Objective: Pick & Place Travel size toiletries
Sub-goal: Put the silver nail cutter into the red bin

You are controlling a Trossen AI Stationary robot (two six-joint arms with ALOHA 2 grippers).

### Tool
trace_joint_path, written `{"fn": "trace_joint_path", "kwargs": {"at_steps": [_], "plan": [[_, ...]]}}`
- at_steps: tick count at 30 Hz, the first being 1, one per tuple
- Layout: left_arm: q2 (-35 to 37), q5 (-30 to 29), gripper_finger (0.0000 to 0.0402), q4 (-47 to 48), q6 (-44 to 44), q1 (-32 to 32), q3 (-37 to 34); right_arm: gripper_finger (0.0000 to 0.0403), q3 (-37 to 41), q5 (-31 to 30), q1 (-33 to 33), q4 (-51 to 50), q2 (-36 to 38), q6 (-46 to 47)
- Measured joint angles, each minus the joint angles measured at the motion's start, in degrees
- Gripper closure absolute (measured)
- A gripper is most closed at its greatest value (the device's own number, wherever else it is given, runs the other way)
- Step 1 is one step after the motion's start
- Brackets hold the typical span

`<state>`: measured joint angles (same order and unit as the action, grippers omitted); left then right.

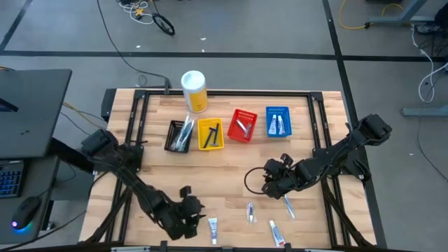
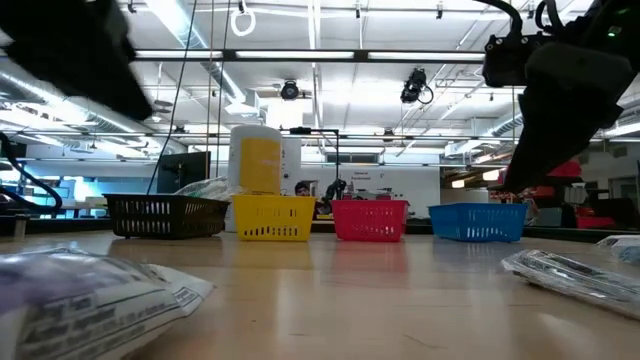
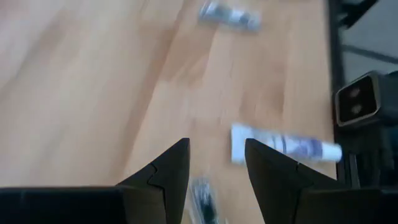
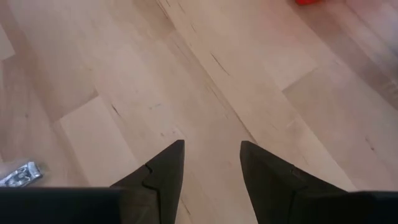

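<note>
Nearest the front edge of the table (image 1: 231,178), the left tool (image 1: 187,215) hangs low with its fingers (image 3: 168,168) apart and nothing between them. Just beside it lies a small white tube (image 1: 213,230), which the left wrist view shows past the fingertips. Three more toiletries lie along the same front strip: a silvery packet (image 1: 250,211), another white tube (image 1: 277,233) near the edge, and a thin pale piece (image 1: 288,206) just under the right arm.

Toward the middle right, the right tool (image 1: 269,180) is held over bare wood, its fingers (image 4: 165,171) spread and empty; a small silvery item (image 4: 20,175) shows at the side of its wrist view.

Farther back stands a row of four small baskets: black basket (image 1: 179,135), yellow basket (image 1: 211,134), red basket (image 1: 242,125) and blue basket (image 1: 278,121). Each holds some toiletries; what kind each one is I cannot tell. Behind the row, near the far edge, a yellow canister (image 1: 194,91) with a white lid stands upright.
</note>
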<state>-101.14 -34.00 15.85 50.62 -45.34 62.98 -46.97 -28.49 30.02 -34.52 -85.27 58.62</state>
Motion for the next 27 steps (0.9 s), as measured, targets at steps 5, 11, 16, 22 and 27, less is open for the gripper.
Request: {"fn": "trace_joint_path", "kwargs": {"at_steps": [5,11,16,22,27], "plan": [[-2.81,4.18,0.0237,8.28,13.91,-2.06,4.02,0.0236,-0.01,0.00,0.00,0.45,0.00,-0.63],[-7.41,6.27,0.0237,7.79,21.26,-3.51,4.00,0.0236,0.01,-0.02,0.00,0.76,0.00,-2.39],[-9.85,7.25,0.0237,9.80,22.62,-3.15,3.93,0.0236,0.00,-0.02,0.00,1.47,0.00,-2.83],[-10.68,8.42,0.0252,10.54,20.40,-1.85,4.08,0.0236,0.01,-0.55,0.00,2.49,0.00,-3.66],[-11.23,9.23,0.0303,11.39,18.94,-0.46,4.18,0.0236,0.01,-1.49,0.00,2.97,0.00,-4.07]]}}
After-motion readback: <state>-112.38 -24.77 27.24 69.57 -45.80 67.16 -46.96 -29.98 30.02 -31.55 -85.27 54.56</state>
